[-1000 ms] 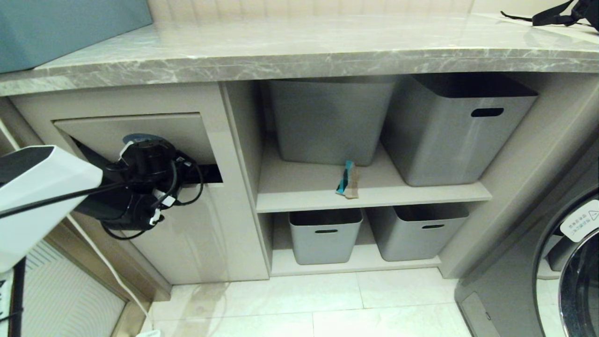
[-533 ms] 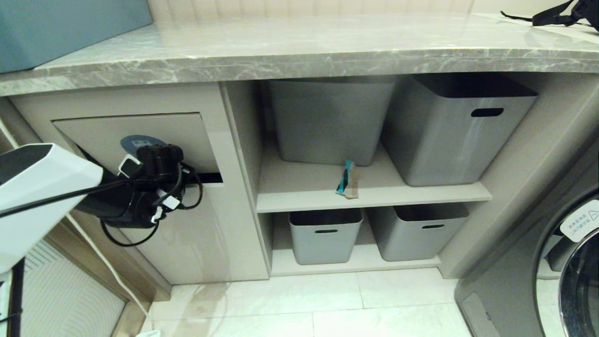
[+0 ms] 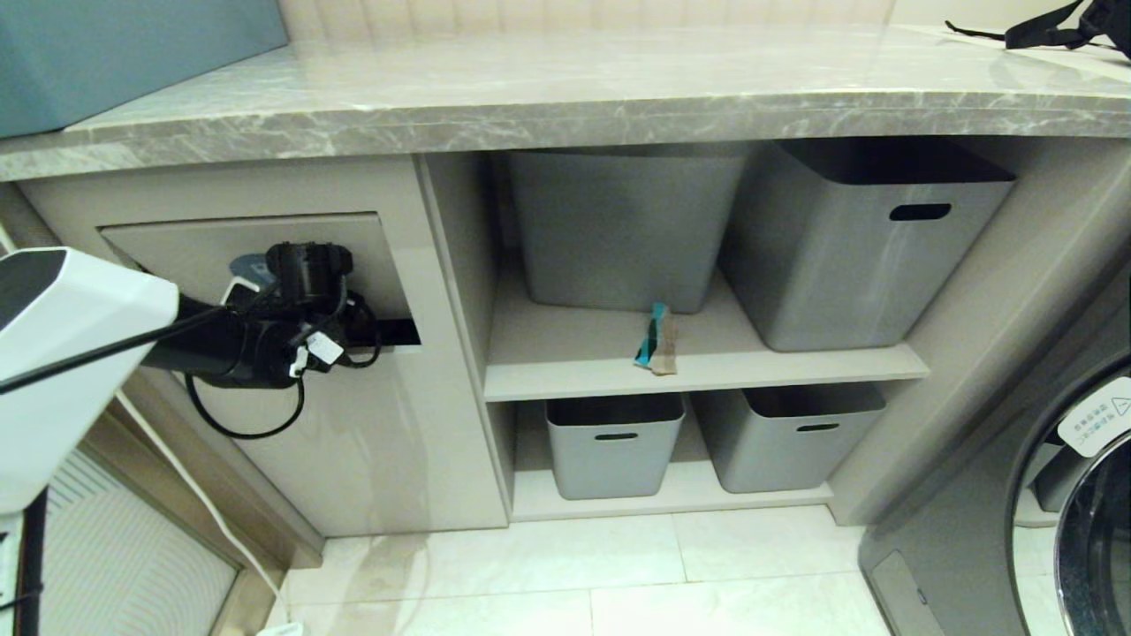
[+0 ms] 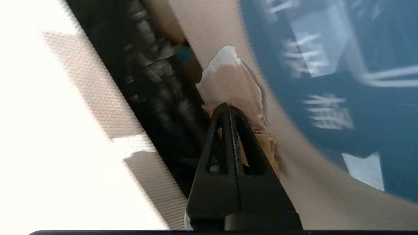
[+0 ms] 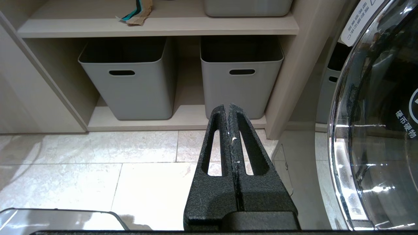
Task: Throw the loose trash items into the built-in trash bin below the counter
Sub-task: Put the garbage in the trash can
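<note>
Upper shelf [image 3: 583, 353]: two large grey tubs [image 3: 623, 225], side by side.
Lower shelf: two smaller grey tubs [image 3: 614, 446], handle slots facing out.
Far right: washing machine door [image 3: 1091, 495].
Countertop corner: black straps [image 3: 1043, 31], perhaps a bag.

Left gripper [image 4: 228, 109] with fingers pressed together, right gripper [image 5: 227, 109] likewise, low.

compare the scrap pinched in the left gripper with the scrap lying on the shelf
The plain brown torn cardboard scrap is clamped in the shut left gripper at the bin flap; the teal-and-black printed cardboard scrap lies loose on the beige shelf, untouched. Both are small and torn.
</note>
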Tool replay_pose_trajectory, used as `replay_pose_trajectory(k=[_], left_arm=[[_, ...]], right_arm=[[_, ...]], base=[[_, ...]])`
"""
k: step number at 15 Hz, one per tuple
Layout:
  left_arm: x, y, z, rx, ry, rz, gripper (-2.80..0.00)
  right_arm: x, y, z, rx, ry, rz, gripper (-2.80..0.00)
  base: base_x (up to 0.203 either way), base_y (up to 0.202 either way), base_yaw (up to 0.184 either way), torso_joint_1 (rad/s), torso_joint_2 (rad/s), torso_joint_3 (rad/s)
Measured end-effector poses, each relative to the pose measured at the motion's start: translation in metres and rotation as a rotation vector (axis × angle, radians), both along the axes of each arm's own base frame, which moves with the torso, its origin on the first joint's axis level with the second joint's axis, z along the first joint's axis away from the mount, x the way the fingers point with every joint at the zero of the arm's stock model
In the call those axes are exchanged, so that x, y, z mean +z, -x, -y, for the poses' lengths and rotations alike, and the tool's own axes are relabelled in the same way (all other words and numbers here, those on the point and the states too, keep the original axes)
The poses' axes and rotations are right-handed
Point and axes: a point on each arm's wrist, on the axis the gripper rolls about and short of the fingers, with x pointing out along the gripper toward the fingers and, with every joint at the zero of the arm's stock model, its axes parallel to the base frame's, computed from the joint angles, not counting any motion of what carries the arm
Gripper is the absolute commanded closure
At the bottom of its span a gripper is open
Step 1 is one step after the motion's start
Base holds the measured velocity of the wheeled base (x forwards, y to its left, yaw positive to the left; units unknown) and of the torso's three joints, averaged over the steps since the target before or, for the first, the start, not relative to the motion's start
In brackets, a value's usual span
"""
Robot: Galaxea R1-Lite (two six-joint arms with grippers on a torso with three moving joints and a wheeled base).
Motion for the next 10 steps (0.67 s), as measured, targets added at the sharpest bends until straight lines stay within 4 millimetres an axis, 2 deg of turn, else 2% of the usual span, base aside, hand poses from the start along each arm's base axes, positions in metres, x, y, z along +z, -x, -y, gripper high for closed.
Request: replay_pose_trajectory(k=[5,10], left_arm=[[-0.004,0.004,0.006,0.019,0.024,-0.049,0.0],[0.006,0.003,0.01,0.031,0.08,-0.033,0.0]], right_arm=[[0.0,0.0,0.0,0.0,0.0,0.0,0.0],[0.0,0.0,0.0,0.0,0.0,0.0,0.0]], base=[[0.0,0.0,0.0,0.0,0.0,0.0],[0.0,0.0,0.0,0.0,0.0,0.0]])
